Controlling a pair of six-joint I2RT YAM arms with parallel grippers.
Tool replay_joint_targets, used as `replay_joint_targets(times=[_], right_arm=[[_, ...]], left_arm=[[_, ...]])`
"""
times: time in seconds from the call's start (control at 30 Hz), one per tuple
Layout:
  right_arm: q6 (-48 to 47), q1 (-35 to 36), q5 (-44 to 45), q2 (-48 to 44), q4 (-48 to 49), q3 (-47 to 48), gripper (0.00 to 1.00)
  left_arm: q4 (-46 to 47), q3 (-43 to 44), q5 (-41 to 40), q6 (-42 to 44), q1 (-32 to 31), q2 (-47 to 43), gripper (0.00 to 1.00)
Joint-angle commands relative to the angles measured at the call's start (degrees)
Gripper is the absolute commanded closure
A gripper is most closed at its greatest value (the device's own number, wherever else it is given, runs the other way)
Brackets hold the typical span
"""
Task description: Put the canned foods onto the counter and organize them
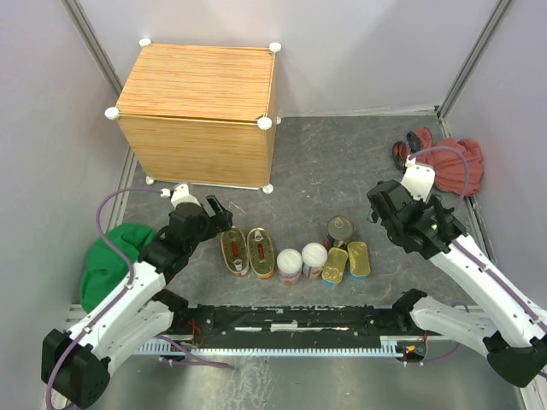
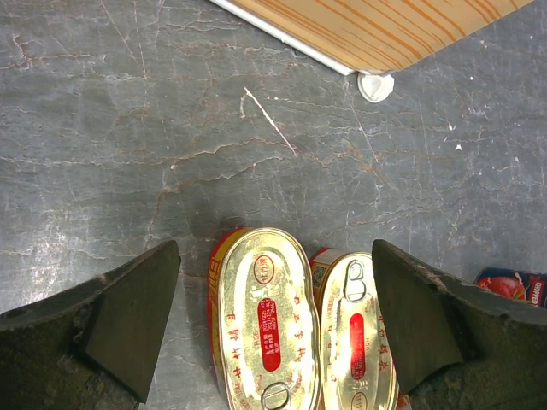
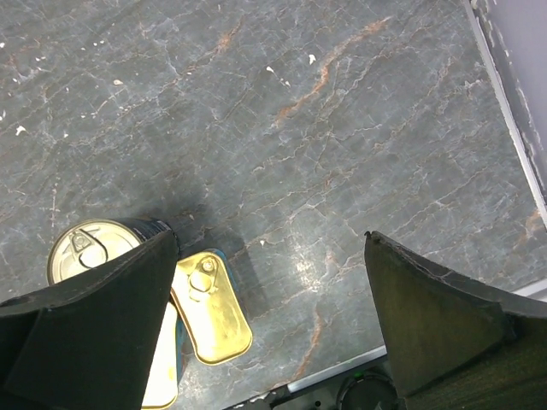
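The counter [image 1: 197, 115], a light-wood box with white knobs, stands at the back left. The cans sit in a row near the front. From the left there are two oval gold-red tins [image 1: 233, 251] [image 1: 260, 252], two white-lidded cylinders [image 1: 290, 264] [image 1: 314, 259] and two rectangular gold-blue tins [image 1: 334, 266] [image 1: 358, 259]. A dark round tin [image 1: 339, 230] sits behind them. My left gripper [image 1: 218, 215] is open above the oval tins [image 2: 265, 329] [image 2: 359, 333], which stand on the floor below. My right gripper [image 1: 385, 209] is open and empty over bare floor, right of the round tin [image 3: 85, 248] and a rectangular tin [image 3: 212, 307].
A green cloth [image 1: 111, 256] lies at the left by my left arm. A red cloth [image 1: 449, 162] lies at the back right. The counter's corner knob [image 2: 376, 85] shows beyond the oval tins. Walls enclose the grey floor, and the base rail [image 1: 291, 320] runs along the front.
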Motion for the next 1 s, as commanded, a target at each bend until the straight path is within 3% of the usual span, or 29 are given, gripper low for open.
replay_joint_targets(times=[0.0, 0.53, 0.97], right_arm=[[-0.93, 0.83, 0.49, 0.87, -0.82, -0.37, 0.02], [-2.86, 6.07, -3.14, 2.52, 2.06, -0.94, 0.03], [-1.72, 11.97, -11.79, 3.01, 8.62, -3.87, 0.03]], left_arm=[[0.36, 2.31, 0.82, -1.41, -0.23, -0.94, 0.01], [-5.18, 4.84, 0.97, -0.38, -0.24, -5.21, 0.0], [-6.21, 5.65, 1.93, -0.02, -0.17, -4.05, 0.01]])
